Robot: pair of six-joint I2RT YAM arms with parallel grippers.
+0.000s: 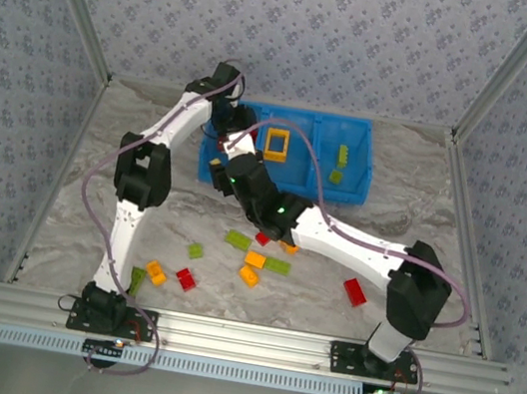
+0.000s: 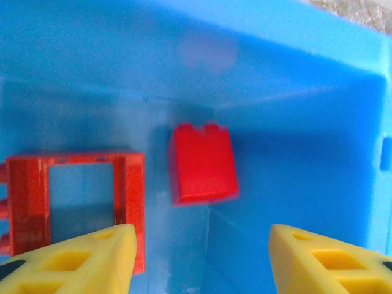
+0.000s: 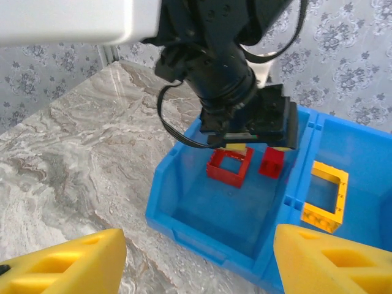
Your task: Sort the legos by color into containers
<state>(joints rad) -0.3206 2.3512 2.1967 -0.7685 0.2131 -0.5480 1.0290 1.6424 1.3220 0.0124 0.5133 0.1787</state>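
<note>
Glossy red brick point(image 2: 203, 164) beside square red frame point(image 2: 76, 205).

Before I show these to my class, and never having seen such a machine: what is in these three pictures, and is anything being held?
Two robot arms are bolted to a marble table. One picture looks down from above; the other two come from cameras on each wrist, so the yellow fingers belong to the pincers. The left pincer hangs open inside the left compartment of the blue tray, above a red brick and a red frame. The right pincer is open beside the tray, holding nothing. A yellow frame and green bricks sit in the other compartments. Red, orange and green bricks lie loose on the table.
</note>
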